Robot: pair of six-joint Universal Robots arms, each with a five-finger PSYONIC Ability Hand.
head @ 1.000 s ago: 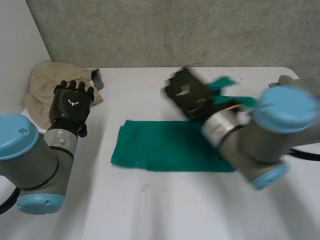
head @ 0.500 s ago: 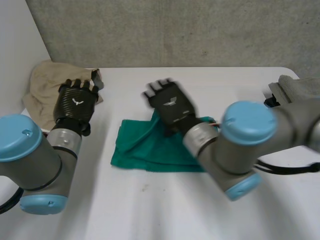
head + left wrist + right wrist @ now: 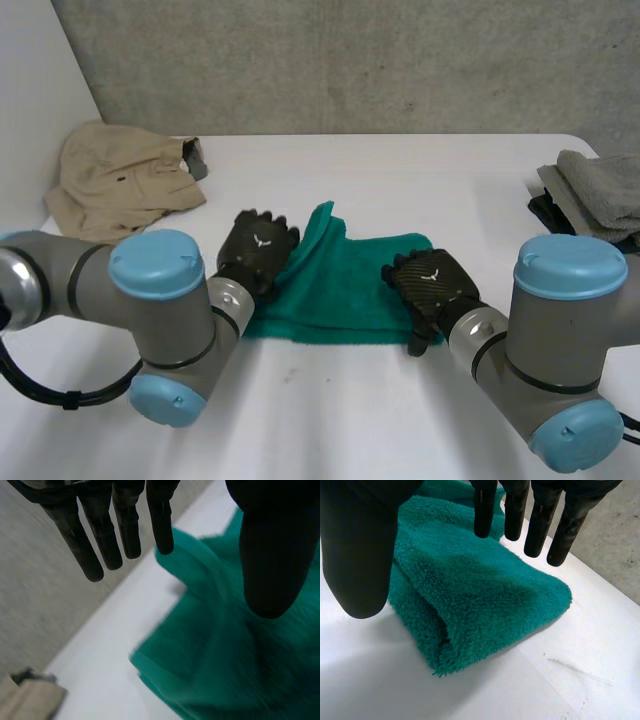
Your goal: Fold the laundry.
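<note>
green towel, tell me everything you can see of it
The green fluffy terry towel lies folded in layers on the white table, roughly rectangular, its far left corner bunched up into a peak. The black left hand is open over its left edge, the right hand open over its right end; contact is unclear.

A white table [image 3: 400, 170] runs up to a rough grey wall [image 3: 350, 60] at twelve o'clock. At about ten o'clock on the tabletop a beige garment [image 3: 115, 180] lies crumpled (a small dark-grey piece [image 3: 196, 158], too small to make out, touches its two-o'clock edge). At three o'clock, by the table's edge, sits a folded grey towel [image 3: 605, 190], with something black [image 3: 543, 212] poking out from beneath its nine-o'clock side.
</note>
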